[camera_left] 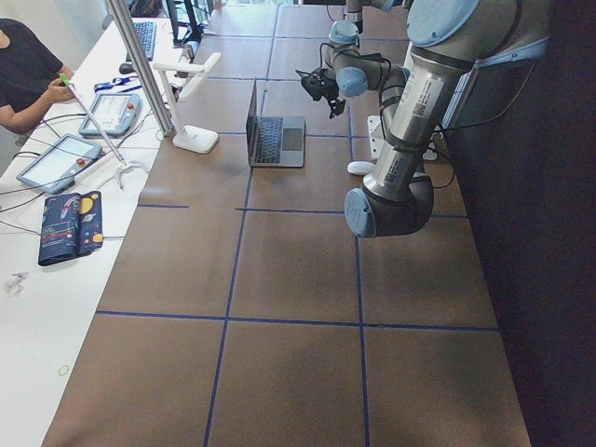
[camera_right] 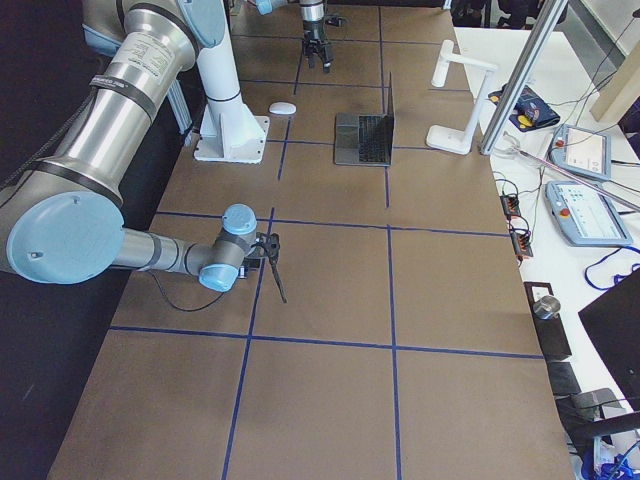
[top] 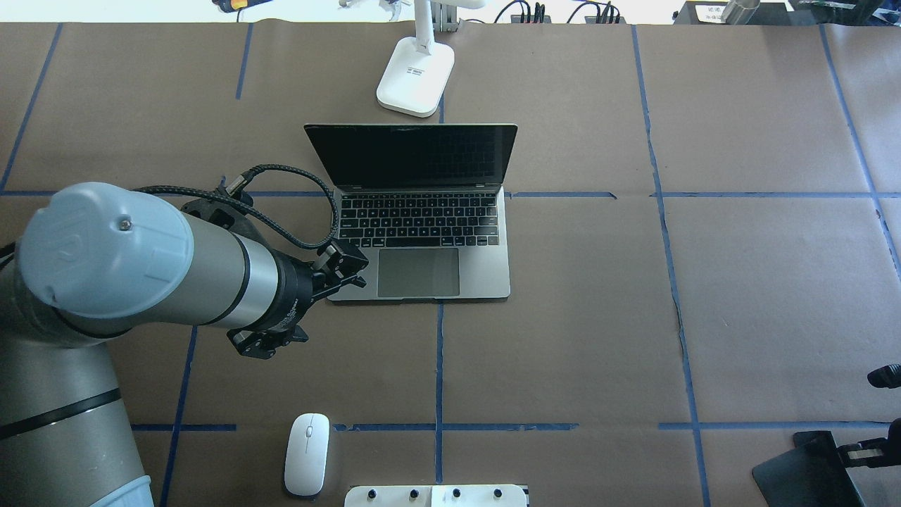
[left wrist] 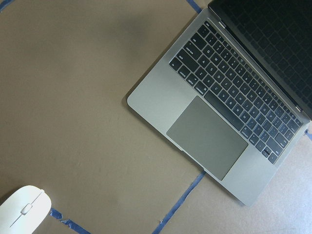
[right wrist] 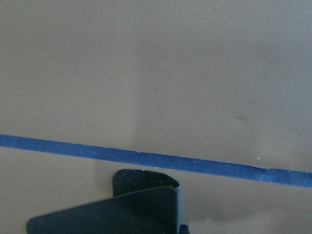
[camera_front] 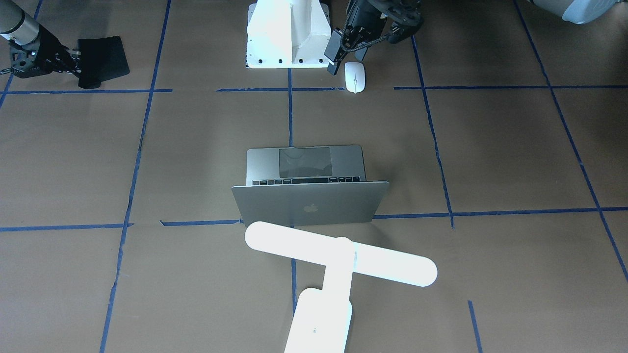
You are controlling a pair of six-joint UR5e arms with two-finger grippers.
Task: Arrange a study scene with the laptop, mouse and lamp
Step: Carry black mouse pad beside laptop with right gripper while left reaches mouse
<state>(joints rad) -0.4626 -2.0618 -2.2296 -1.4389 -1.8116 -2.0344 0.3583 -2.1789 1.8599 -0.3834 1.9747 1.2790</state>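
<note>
The laptop (top: 422, 271) sits open, with the lamp (camera_front: 338, 260) just behind its lid and the mouse (top: 307, 454) well off its front-left corner. The right gripper (camera_front: 76, 61) is clamped on a black mouse pad (camera_front: 105, 56) way off to the laptop's right. The left gripper (camera_front: 378, 27) hangs by that front-left corner, and its jaws stand wide open.

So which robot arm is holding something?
The right gripper: it pinches the black mouse pad. The left gripper hangs open near the white mouse, holding nothing.

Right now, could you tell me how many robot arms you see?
2: the left arm beside the laptop; the right arm holding a black pad.
</note>
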